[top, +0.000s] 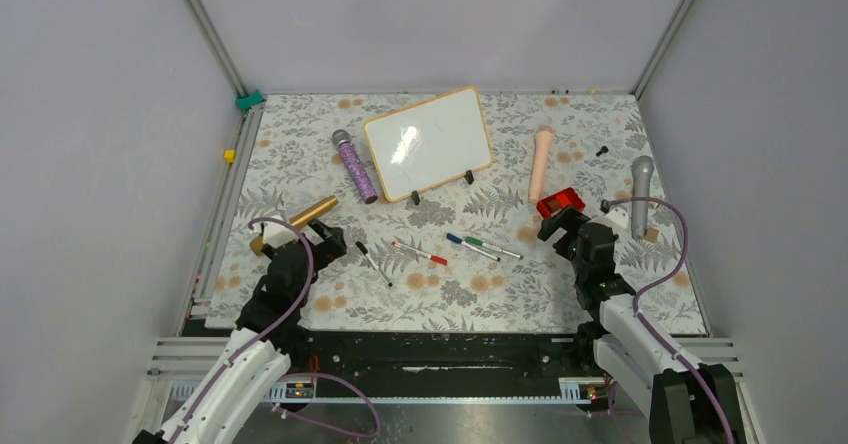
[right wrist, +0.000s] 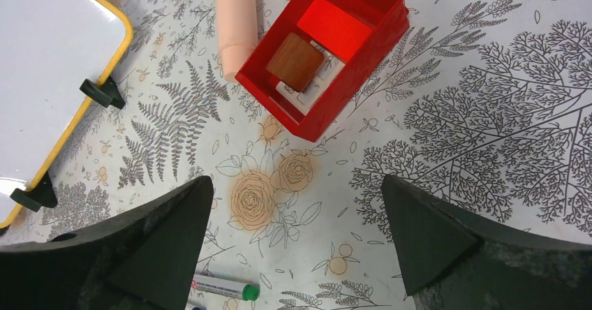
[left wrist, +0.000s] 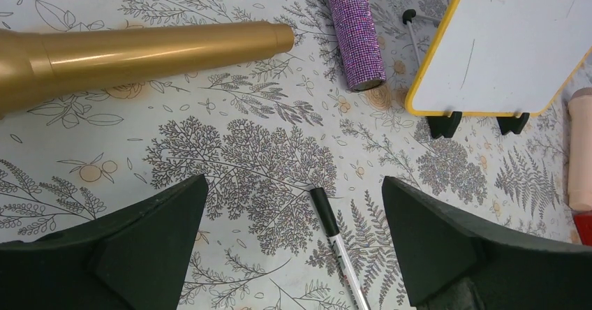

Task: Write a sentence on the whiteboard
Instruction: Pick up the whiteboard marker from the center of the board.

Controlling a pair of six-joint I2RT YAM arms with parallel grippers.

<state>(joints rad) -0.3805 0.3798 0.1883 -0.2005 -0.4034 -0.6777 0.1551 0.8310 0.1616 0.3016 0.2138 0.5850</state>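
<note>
Marker (left wrist: 340,250) lies black cap outward beneath the left gripper's (left wrist: 294,184) spread, empty fingers (right gripper (right wrist: 293,184) equally open, farther off), lengthwise along its reach, blank whiteboard (left wrist: 502,45) beyond.

White arms (top: 235,369), black wedge-fingered claws (left wrist: 294,179), looping purple cables (top: 687,242)

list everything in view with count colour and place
wood-framed glossy white whiteboard: 1, white, blank, far centre
glittery purple microphone: 1, purple, left of whiteboard
shiny gold microphone: 1, gold, near left
grey metal microphone: 1, grey, right
peach plastic cylinder: 1, peach, right of whiteboard
red plastic box: 1, red, near right, brown block inside
thin marker pens: at least 4, black, red, blue, green caps, near centre
left pincer: 1, black, open, empty
right pincer: 1, black, open, empty
</note>
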